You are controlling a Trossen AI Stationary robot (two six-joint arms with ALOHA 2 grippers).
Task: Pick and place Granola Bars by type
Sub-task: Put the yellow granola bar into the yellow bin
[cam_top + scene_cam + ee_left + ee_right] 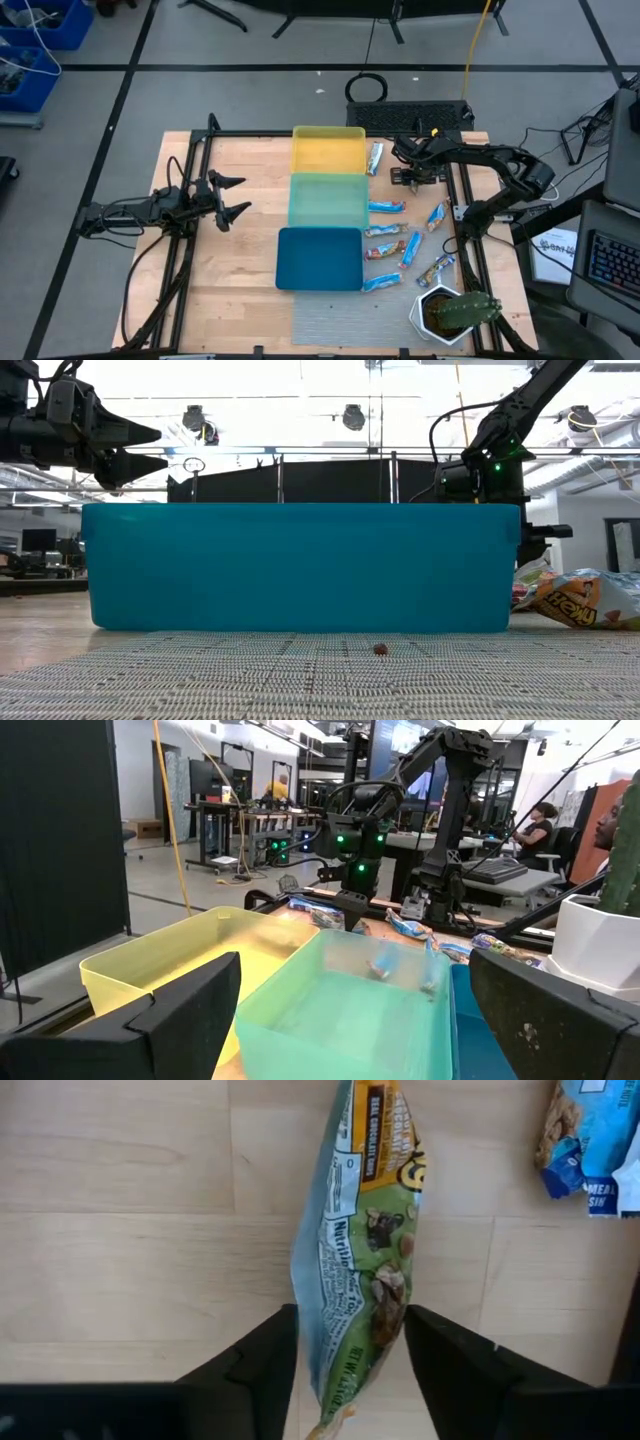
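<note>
Your right gripper straddles 1 bar lying by the yellow tray; its long axis runs fwd between the jaws, which stand apart, not yet clamped. Left gripper waits far off w/ jaws apart.

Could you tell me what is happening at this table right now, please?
The right hand is lowered over a slim green-and-light-blue wrapped granola bar lying on the wooden table beside the yellow plastic tray, its fingers on either side of the wrapper. The other shiny wrapped bars lie scattered right of the yellow, green and blue plastic trays; no bar shows in any tray. The left hand waits open, away on the left.
</note>
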